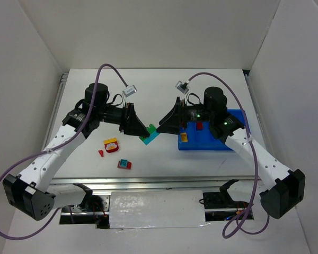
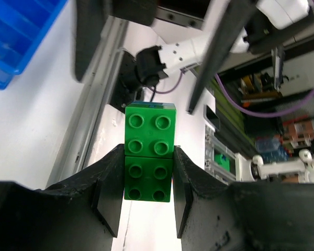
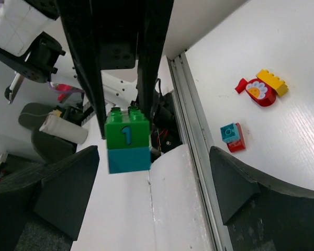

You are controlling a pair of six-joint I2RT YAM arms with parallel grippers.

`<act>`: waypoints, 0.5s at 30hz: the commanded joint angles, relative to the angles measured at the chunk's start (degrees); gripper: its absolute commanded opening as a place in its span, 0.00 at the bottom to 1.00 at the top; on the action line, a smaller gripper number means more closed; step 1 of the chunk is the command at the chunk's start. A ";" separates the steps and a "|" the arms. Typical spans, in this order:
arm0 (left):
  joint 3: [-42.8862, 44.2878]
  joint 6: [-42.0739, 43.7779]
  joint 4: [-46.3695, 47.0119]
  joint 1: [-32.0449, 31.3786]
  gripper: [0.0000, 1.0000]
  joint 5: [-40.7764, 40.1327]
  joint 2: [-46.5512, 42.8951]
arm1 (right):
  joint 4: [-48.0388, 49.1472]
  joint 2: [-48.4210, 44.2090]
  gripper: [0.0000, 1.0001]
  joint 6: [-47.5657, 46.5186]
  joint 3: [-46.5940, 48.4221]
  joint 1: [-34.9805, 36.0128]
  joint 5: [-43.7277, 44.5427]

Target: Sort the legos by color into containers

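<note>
My left gripper [image 1: 145, 130] is shut on a green-and-teal lego stack [image 1: 149, 136] and holds it above the table. In the left wrist view the fingers [image 2: 111, 183] clamp its green studded face [image 2: 149, 137]. My right gripper [image 1: 162, 127] is open and empty, facing the stack from the right. In the right wrist view [image 3: 154, 188] the green brick marked "1" on a teal brick [image 3: 127, 145] hangs just ahead, nearer the left finger [image 3: 68, 193]. The blue tray [image 1: 217, 144] holds a red lego [image 1: 200, 126] and a yellow lego [image 1: 184, 138].
A red-and-yellow lego [image 1: 111, 145], a small red piece [image 1: 101, 153] and a teal-and-red lego [image 1: 124, 164] lie on the table at front left. They also show in the right wrist view [image 3: 261, 90] [image 3: 233, 137]. The tray's corner [image 2: 15, 36] shows in the left wrist view.
</note>
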 commanded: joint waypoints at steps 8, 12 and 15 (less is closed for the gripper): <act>2.18 3.99 1.74 -2.01 0.00 6.03 -1.80 | 9.73 3.04 0.70 6.32 3.18 4.09 -4.94; 3.94 6.71 -1.07 -2.10 0.00 4.89 -0.48 | 12.28 3.92 0.57 8.43 2.84 4.36 -8.71; 4.73 7.41 -2.04 -2.01 0.00 4.36 0.14 | 11.92 4.27 0.51 8.25 2.92 4.36 -10.03</act>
